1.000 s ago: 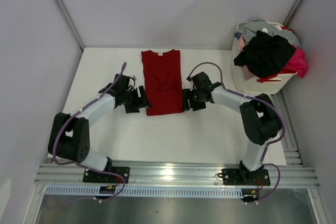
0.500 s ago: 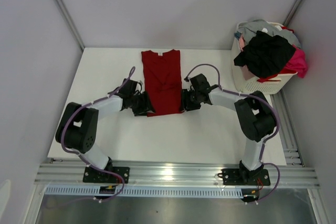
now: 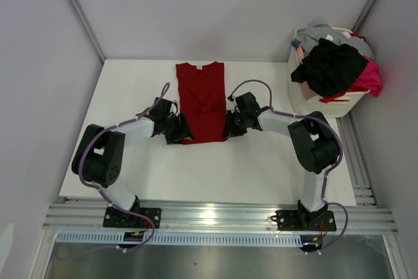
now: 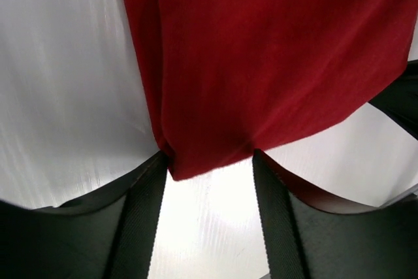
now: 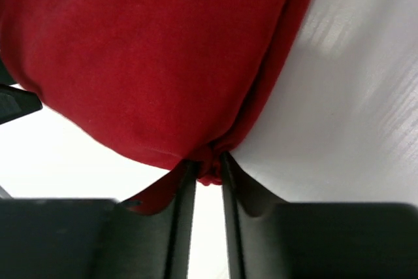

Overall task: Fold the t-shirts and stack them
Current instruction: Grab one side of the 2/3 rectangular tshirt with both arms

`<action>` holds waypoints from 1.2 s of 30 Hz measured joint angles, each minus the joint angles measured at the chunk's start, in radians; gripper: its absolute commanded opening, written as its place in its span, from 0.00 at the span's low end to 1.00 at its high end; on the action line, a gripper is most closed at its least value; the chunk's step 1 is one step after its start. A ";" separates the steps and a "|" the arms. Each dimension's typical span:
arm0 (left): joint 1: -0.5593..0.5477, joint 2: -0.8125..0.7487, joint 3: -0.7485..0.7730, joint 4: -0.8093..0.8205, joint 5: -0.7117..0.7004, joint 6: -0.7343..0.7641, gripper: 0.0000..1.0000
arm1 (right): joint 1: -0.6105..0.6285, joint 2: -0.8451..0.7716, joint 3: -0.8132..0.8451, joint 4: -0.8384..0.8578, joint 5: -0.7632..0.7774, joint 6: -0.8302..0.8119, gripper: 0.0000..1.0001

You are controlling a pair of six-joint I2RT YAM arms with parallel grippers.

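One dark red t-shirt (image 3: 203,99) lay flat on the white table (image 3: 261,168), sleeves folded in to a long strip. Its collar was at the far end and its hem was nearest the arms.

- Right gripper (image 5: 204,161): fingers pinched almost together on the near right hem corner, cloth bunched between them.
- Left gripper (image 4: 208,174): fingers apart, the near left corner sitting in the gap, not clamped.

Judgement: both corners were taken so the hem could be carried toward the collar for a crosswise fold.

A laundry basket (image 3: 307,104) at far right held a black garment (image 3: 330,66) and a pink garment (image 3: 372,82). It stood well apart from the shirt, and I saw nothing across the fold path.
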 measured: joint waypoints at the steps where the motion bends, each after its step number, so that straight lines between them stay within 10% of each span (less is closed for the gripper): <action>1: 0.000 0.007 0.008 0.000 -0.004 0.003 0.54 | 0.000 0.003 0.002 0.002 -0.001 0.000 0.20; 12: 0.000 0.024 0.014 -0.006 -0.042 0.022 0.40 | -0.001 0.008 0.003 0.002 0.000 0.001 0.00; 17: 0.000 0.035 0.013 0.000 -0.053 0.012 0.01 | -0.001 0.008 0.003 0.003 0.000 0.002 0.00; 36: -0.127 -0.390 -0.259 -0.093 -0.137 -0.068 0.00 | 0.081 -0.368 -0.359 0.032 0.003 0.063 0.00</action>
